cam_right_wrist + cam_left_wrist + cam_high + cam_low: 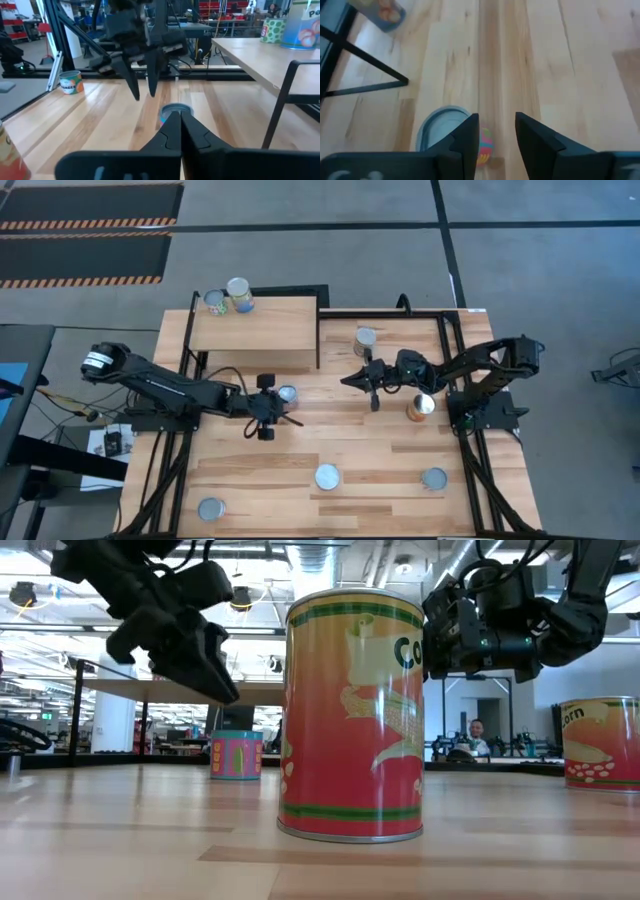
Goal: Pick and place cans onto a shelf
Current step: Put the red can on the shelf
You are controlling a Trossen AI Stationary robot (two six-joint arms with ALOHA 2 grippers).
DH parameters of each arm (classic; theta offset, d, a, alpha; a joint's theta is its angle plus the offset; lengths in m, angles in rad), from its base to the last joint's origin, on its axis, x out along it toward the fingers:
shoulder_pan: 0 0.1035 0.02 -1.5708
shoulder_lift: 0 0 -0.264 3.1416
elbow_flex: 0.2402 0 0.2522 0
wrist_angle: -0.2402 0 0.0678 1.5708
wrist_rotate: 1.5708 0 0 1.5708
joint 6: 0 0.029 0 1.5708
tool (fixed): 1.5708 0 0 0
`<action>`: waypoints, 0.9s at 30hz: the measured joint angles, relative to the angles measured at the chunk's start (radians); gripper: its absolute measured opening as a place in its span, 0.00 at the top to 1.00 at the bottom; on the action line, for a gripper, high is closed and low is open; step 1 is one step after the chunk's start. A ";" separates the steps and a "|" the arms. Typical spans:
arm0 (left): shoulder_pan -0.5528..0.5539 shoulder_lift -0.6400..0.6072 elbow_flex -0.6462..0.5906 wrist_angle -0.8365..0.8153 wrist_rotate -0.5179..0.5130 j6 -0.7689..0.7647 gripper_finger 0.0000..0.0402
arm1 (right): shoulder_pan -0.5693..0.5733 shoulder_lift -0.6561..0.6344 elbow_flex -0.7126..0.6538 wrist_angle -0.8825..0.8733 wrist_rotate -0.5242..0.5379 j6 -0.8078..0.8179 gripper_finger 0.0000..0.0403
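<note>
A small can (287, 394) with a silver top and a pink and teal label (237, 755) stands upright on the tabletop, just in front of the shelf (255, 332). My left gripper (290, 418) hangs open, slanting down over it. In the left wrist view the can (440, 132) shows beside and partly under one finger, clear of both fingers. My right gripper (348, 379) is shut and level, its tip (175, 116) pointing at the same can (175, 109) from the table's right side. Two cans (213, 302) (239, 295) stand on the shelf's far left corner.
An orange-red can (421, 406) stands beside my right arm, and a grey-topped can (365, 340) stands behind my right gripper. Three more cans (327, 477) (434, 478) (210, 509) stand toward the near edge. Black frame bars (455, 330) edge the table's sides.
</note>
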 joint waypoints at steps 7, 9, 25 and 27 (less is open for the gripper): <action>0.005 0.107 0.044 -0.053 -0.092 0.038 0.70 | 0.000 0.000 0.000 0.001 0.000 0.000 0.98; 0.014 0.139 0.046 -0.065 -0.106 0.038 0.70 | 0.000 0.000 0.000 0.001 0.000 0.000 0.98; 0.071 0.187 0.183 -0.238 -0.039 0.011 0.97 | 0.000 0.000 0.001 0.001 0.001 0.002 0.98; 0.089 0.153 0.269 -0.334 -0.029 -0.022 0.97 | 0.000 0.000 0.001 0.001 0.001 0.002 0.98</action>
